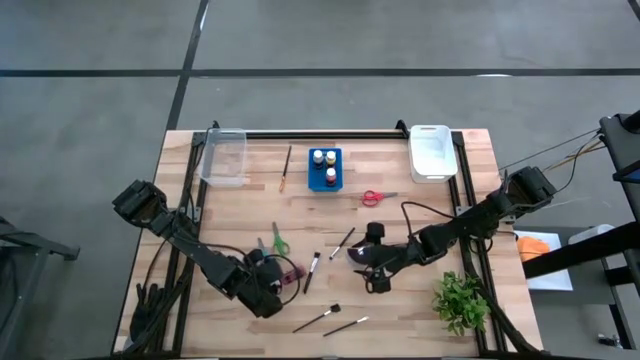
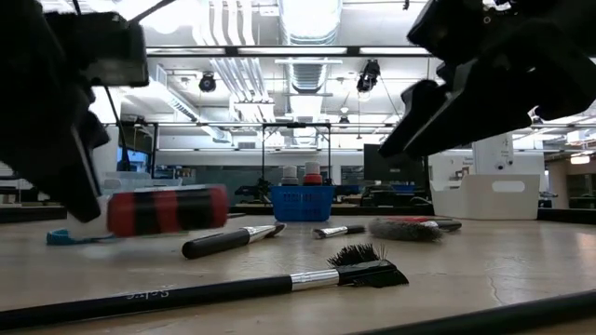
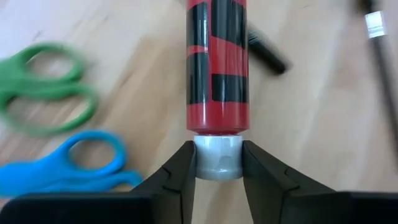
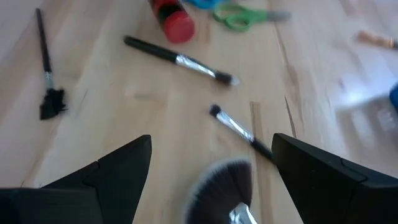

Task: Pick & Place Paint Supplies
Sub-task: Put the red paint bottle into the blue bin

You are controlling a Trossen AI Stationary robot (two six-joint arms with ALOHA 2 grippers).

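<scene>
A red-and-black paint bottle (image 3: 217, 62) with a grey cap is held on its side just above the wooden table (image 1: 420, 215), left of centre near the front. My left gripper (image 3: 217, 167) is closed on its cap end. Just to its left lie green scissors (image 3: 43, 87) and blue scissors (image 3: 68, 168). My right gripper (image 4: 212, 144) hovers open right of centre, above a fan brush (image 4: 221, 183), touching nothing. Thin dark brushes (image 4: 177, 59) lie flat between the two arms. My left gripper pinches the bottle's grey cap (image 3: 217, 155) between its two fingers (image 3: 183, 177), one on each side. The fingers slant down from the table's near left and point along the bottle. The bottle (image 2: 168, 209) lies level, stretched away from the fingers; it is held slightly off the table.
At the back stand a clear bin (image 1: 222, 157), a blue bottle holder (image 1: 325, 168) with small bottles, and a white bin (image 1: 432, 152). Red scissors (image 1: 375, 198) and a wooden brush (image 1: 286, 168) lie mid-table. A green plant (image 1: 460, 300) stands front right, and two brushes (image 1: 330, 322) lie near the front edge.
</scene>
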